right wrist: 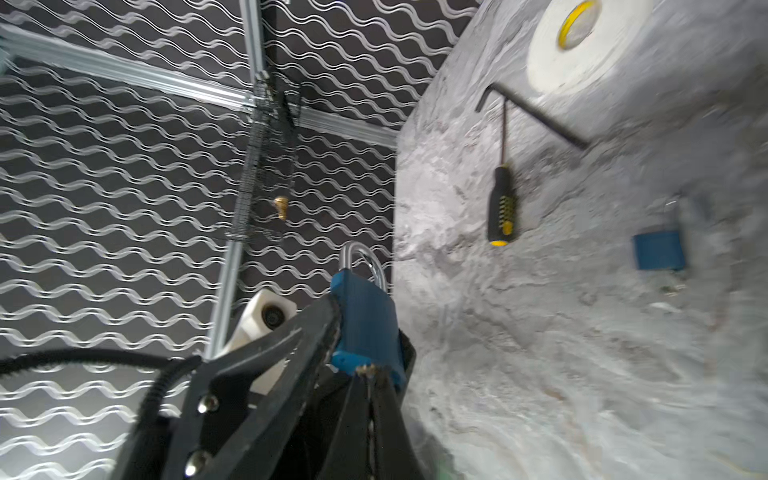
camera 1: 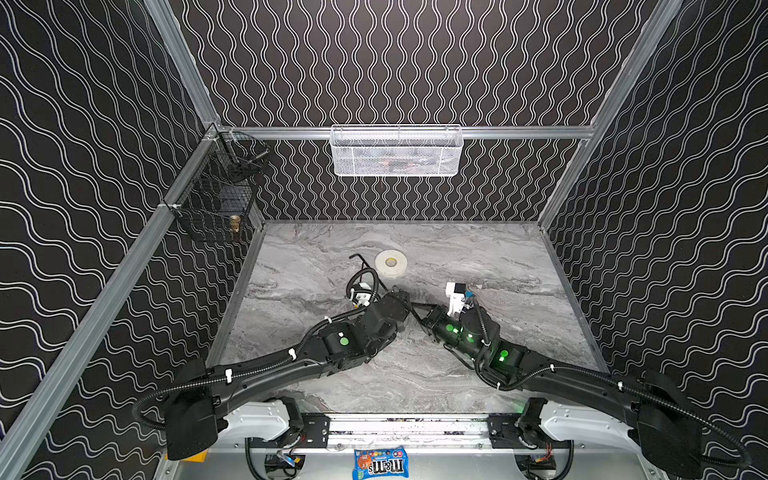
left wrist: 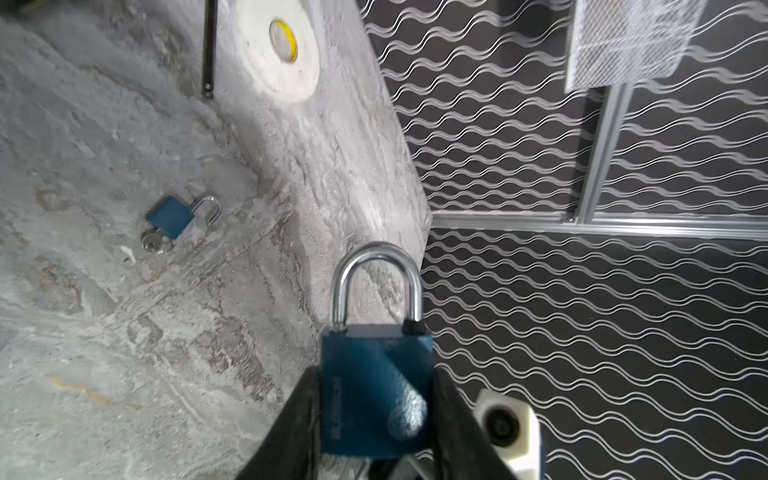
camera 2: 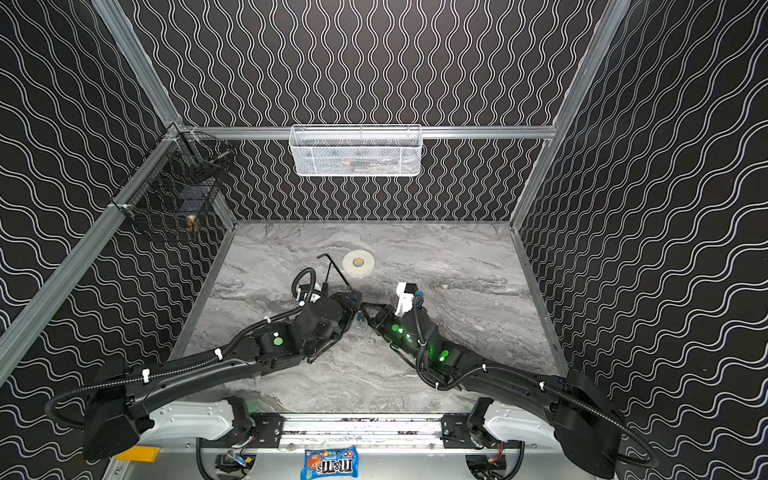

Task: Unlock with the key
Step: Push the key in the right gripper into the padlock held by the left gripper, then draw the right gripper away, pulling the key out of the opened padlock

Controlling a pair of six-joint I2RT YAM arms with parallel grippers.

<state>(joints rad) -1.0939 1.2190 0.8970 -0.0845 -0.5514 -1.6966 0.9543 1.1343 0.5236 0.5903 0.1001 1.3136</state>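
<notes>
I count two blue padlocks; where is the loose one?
The loose padlock lies on the marble tabletop, shown in both wrist views, key at its base; nearest is the black hex key.

We saw soft, even light in both top views. The grey tabletop (camera 1: 519,257) looked bright, and blurry shadows lay under the arms (camera 1: 270,365) near its middle. The dark walls (camera 1: 83,166) looked dim. In the right wrist view the screwdriver (right wrist: 502,208) and tape roll (right wrist: 582,62) were smeared. In the left wrist view the padlock (left wrist: 374,395) looked soft, its metal loop shiny.
</notes>
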